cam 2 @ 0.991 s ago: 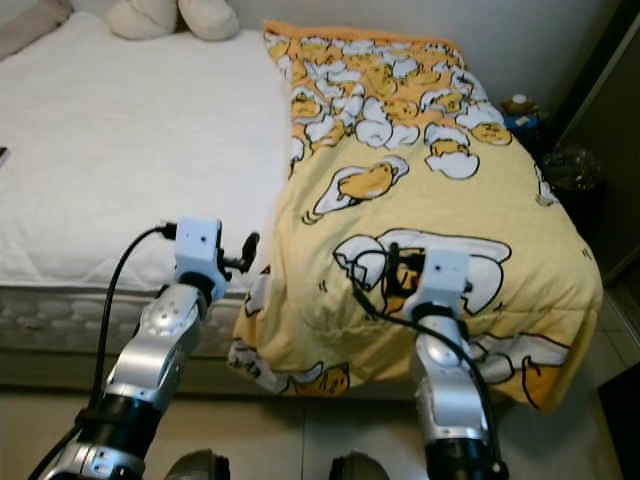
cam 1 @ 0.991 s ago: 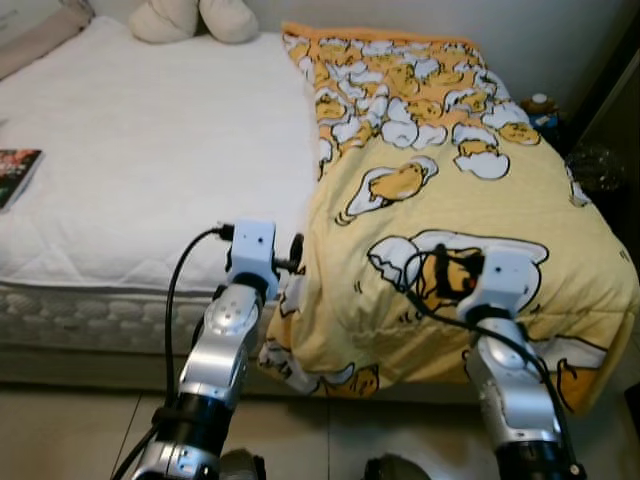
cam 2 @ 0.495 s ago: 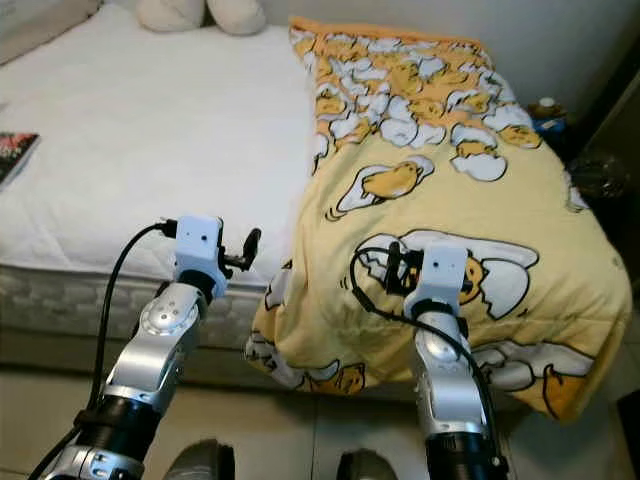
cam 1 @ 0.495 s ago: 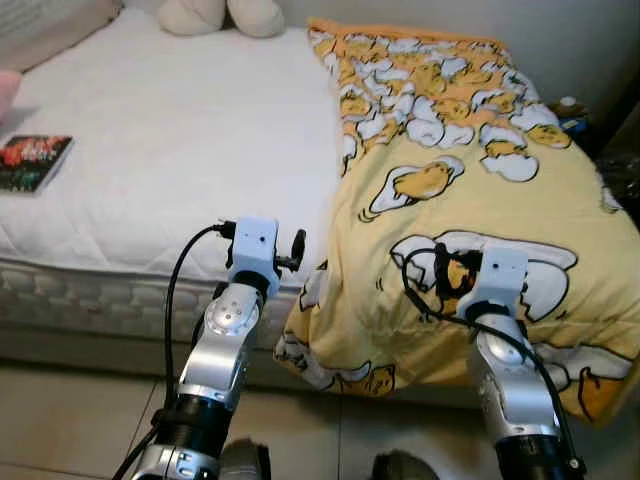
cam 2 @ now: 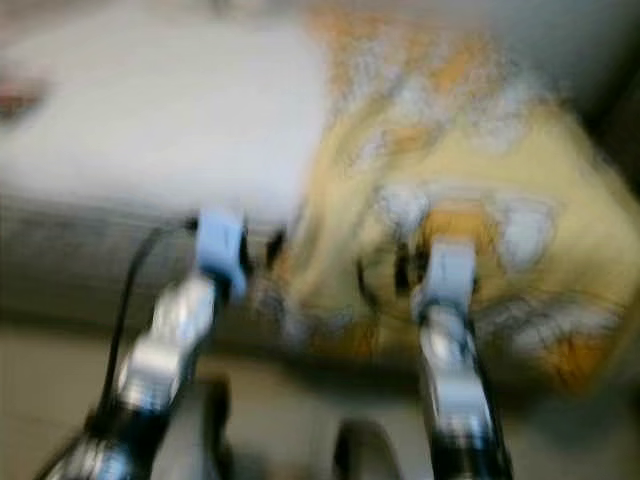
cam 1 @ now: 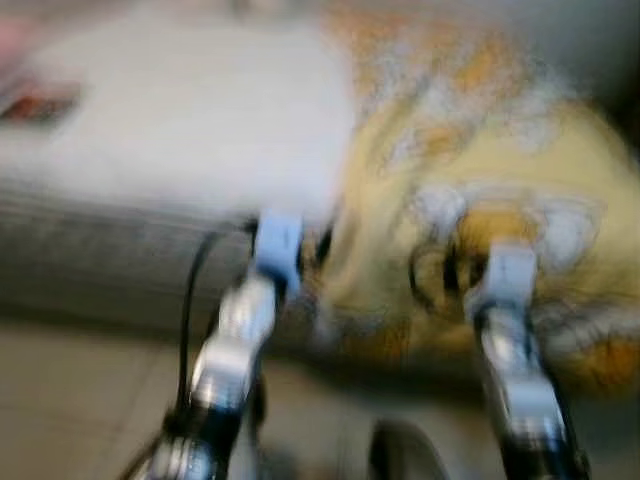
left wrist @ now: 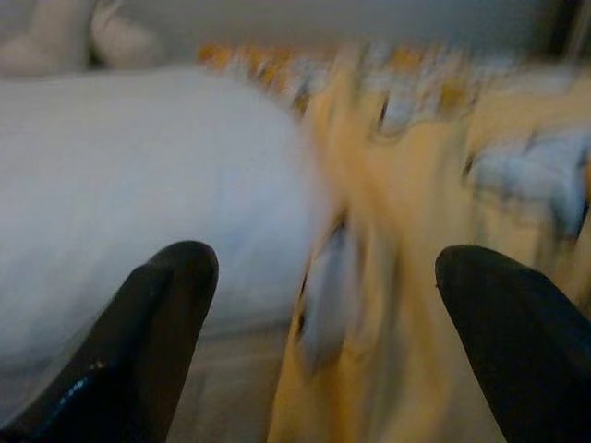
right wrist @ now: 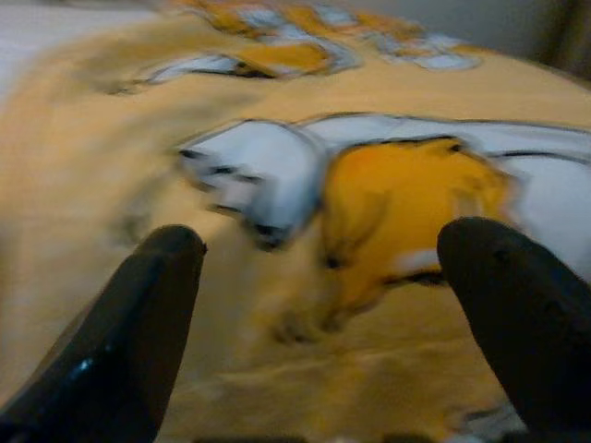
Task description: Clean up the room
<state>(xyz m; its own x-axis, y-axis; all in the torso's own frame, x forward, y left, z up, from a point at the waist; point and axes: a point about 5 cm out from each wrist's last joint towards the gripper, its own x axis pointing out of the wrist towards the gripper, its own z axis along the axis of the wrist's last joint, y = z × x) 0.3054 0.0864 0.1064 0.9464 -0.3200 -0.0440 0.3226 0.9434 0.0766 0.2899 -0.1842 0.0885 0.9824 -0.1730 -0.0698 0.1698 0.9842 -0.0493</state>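
Facing the yellow blanket [right wrist: 305, 277], both pincers gape empty.

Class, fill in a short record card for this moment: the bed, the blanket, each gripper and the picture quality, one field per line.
Bed: white mattress, bare on the robot's left side
Blanket: yellow egg-cartoon patterned blanket, on the right side, draped over the bed's near edge
Left gripper: open, facing the blanket's edge, holding nothing
Right gripper: open, over the blanket
Picture quality: head views heavily blurred
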